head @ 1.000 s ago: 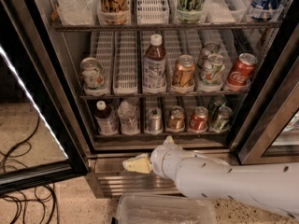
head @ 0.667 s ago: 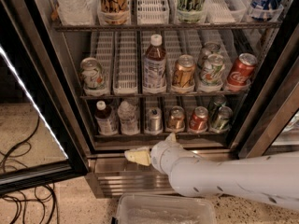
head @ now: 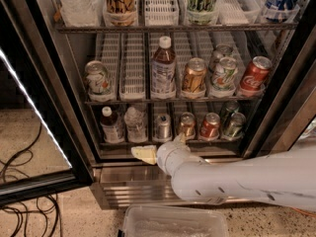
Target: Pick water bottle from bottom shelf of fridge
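Claw (head: 143,154) near water bottle (head: 135,125), bottom shelf (head: 148,143)

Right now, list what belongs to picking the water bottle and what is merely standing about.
Job: water bottle; bottom shelf; fridge; gripper, just below that shelf's front rail.

Standing about: brown-liquid bottle; silver can; tea bottle; red cola can; floor cables; clear plastic bin.

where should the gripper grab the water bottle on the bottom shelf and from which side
Likely grip the water bottle by its body, straight in from the open front: it stands upright, a dark bottle and a silver can flank it, and the rack above crowds its cap. The gripper sits just below the bottom shelf.
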Robot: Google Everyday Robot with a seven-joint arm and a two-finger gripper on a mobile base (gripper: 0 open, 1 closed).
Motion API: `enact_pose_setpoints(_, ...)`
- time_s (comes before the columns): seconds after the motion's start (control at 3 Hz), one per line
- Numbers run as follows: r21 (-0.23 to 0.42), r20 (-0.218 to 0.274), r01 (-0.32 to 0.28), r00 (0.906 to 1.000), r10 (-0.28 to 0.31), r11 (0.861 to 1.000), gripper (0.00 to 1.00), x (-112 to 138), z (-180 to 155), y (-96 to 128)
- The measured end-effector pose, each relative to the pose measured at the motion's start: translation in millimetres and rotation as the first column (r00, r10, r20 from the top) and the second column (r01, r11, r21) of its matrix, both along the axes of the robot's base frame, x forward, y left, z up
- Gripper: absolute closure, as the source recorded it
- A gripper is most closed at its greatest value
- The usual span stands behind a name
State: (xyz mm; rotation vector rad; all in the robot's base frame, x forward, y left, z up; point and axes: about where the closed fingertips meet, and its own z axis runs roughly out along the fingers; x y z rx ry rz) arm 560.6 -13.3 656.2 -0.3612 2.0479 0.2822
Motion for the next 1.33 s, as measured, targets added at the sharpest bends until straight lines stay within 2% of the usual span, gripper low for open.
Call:
enact_pose_setpoints(0.33, 0.008, 0.042, -0.017, 0.999, 0.016, 1.0, 0.0, 7.1, 8.4, 14.5)
enact_pose_setpoints(0.67, 0.016, 0.115, -0.028, 0.993, 0.026, 0.999, 0.0, 17.9, 22.6, 36.2)
enact_pose_setpoints(1.0, 0.033, 0.176, -0.038, 0.9838, 0.032, 0.999, 0.0, 25.9, 36.2, 55.8)
enact_pose_setpoints(1.33, 0.032, 0.216, -0.071, 0.9745, 0.062, 0.997, 0.0, 28.0, 46.8, 76.5)
